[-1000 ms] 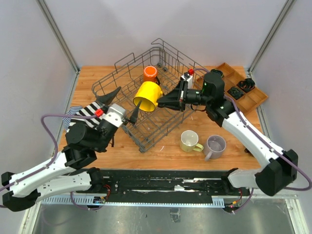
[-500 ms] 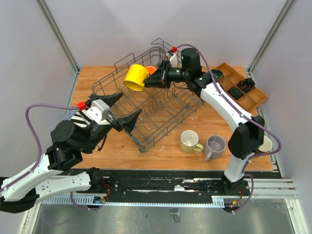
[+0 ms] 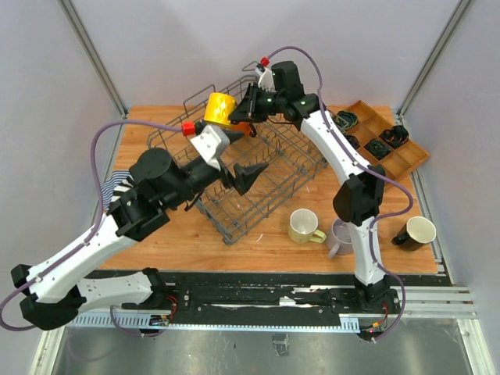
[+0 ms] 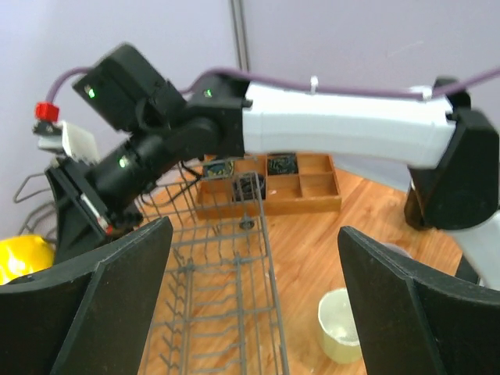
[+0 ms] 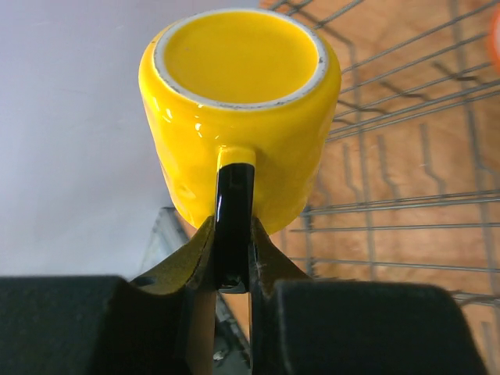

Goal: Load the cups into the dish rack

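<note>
My right gripper (image 5: 234,244) is shut on the black handle of the yellow cup (image 5: 238,101), which hangs bottom-up over the far left corner of the dish rack (image 3: 269,168). The orange cup (image 3: 248,124) sits in the rack, mostly hidden behind that gripper (image 3: 242,114). Over the rack's near part my left gripper (image 3: 238,173) stands open with nothing between its fingers (image 4: 86,305). On the table near the rack are a cream cup (image 3: 303,225), a lavender cup (image 3: 342,234) partly behind the right arm, and a black cup (image 3: 414,232).
A brown wooden compartment tray (image 3: 384,142) with black coils stands at the back right. A striped cloth (image 3: 117,186) lies at the table's left edge under the left arm. The right arm stretches from the near edge across to the rack's far side.
The right gripper has carried the yellow cup down and to the far left of the rack. The left arm has swung forward over the rack with its jaws a little wider.
</note>
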Tool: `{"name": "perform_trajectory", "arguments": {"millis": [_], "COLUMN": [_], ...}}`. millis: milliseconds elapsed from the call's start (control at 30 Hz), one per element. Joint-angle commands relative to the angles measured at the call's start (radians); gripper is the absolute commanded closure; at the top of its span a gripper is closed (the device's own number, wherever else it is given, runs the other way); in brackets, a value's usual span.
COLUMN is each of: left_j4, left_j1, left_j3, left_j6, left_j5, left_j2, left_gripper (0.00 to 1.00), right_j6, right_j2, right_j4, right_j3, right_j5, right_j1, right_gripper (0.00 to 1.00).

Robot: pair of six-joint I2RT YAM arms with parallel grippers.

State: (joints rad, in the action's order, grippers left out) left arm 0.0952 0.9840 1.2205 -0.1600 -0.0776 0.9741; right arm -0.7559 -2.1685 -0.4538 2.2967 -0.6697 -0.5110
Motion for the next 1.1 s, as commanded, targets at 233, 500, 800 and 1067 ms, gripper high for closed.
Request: {"name": "perform_trajectory", "arguments": {"millis": [233,500,800,1067], "left_j4": [-0.221,-0.240,-0.213,-0.196], "left_j1": [-0.367,-0.402,-0.452,-0.483], "left_j3": [0.144,0.030,-0.003,-0.014], "left_j6": [0.390,0.451,0.509,0.494], "left_j5": [0.500,0.348,0.242,0.206], "left_j2": [0.169,0.132,0.105,0.078], "left_gripper": [0.09,0.08,0.05,0.04], "right_j6": [0.382,0.503,0.625,0.690], "right_j2": [-0.029,-0.025,-0.060,-0.104], "right_j4": [0.037,0.201,0.355,0.401], "right_j3": [0.043,-0.013,-0.049,-0.056], "right_j5": [0.299,0.412,0.464,0.497], "right_j1": [-0.012,-0.061,-0.103,-0.117], "right_gripper": [0.99,0.99,0.99,0.99]}}
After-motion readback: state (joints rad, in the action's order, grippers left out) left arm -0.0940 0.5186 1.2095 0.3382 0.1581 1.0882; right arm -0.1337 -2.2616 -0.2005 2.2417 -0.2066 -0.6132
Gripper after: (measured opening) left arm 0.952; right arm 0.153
